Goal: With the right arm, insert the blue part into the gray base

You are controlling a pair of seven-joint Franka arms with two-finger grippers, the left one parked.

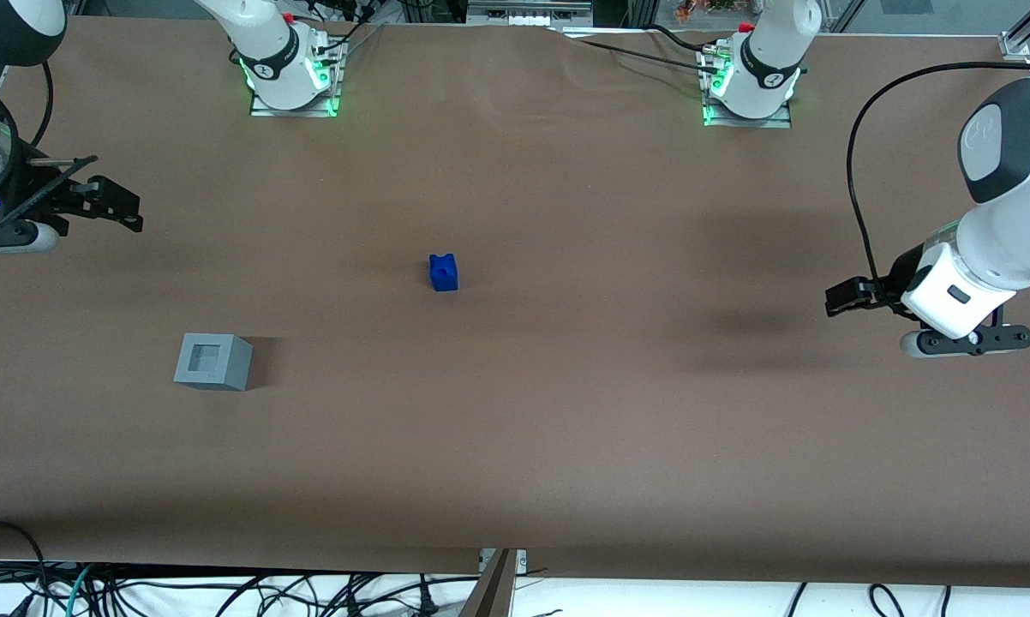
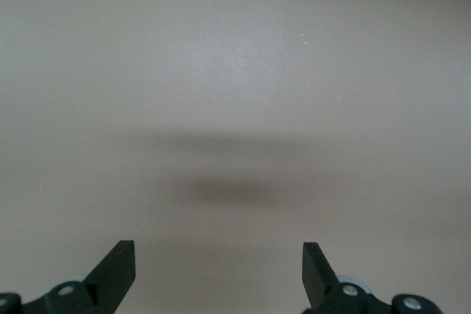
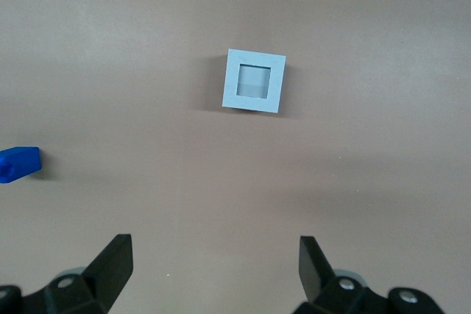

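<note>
Blue part [image 1: 443, 272] stands on the worktop [image 1: 566, 411], well apart from the gray base [image 1: 212, 361], whose recess is vacant. Tool [image 3: 213, 270] hangs above the worktop, fingers spread, holding nothing.
</note>
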